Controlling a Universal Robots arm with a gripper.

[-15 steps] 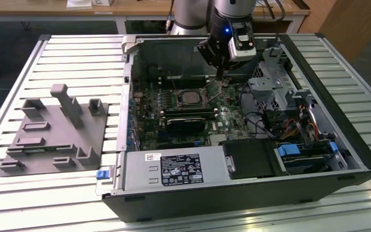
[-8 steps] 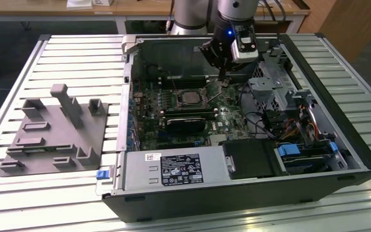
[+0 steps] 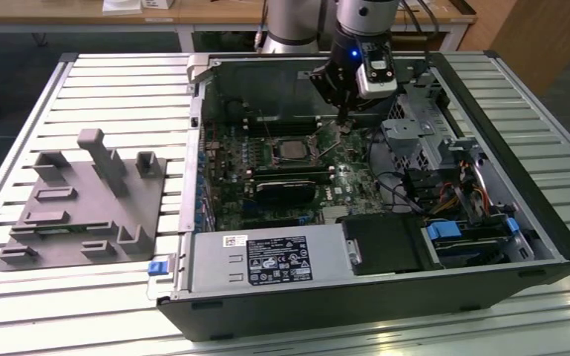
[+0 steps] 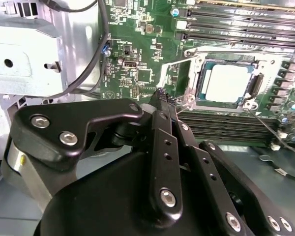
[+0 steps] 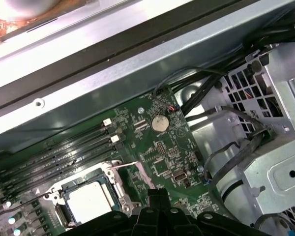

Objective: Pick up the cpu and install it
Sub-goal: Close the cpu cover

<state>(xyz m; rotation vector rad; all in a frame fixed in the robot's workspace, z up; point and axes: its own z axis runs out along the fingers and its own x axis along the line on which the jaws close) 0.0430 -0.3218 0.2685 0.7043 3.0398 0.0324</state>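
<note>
The cpu (image 3: 290, 148) lies flat in the black-framed socket on the green motherboard (image 3: 265, 193), inside the open computer case. Its pale silver top shows in both wrist views (image 4: 227, 82) (image 5: 91, 202). My gripper (image 3: 344, 127) hangs low over the board, just to the exterior view's right of the socket. The black fingers are closed against each other, and their tips (image 4: 163, 96) end close to the socket's corner and its thin metal lever (image 4: 174, 66). I cannot tell whether they touch the lever. Nothing shows between the fingers (image 5: 157, 196).
A grey plastic fixture plate (image 3: 77, 200) with upright blocks lies on the slatted table at the exterior view's left. Inside the case, a metal drive cage (image 3: 414, 137) and black cables (image 4: 96, 59) crowd the gripper's side. The power supply (image 3: 265, 259) sits at the near edge.
</note>
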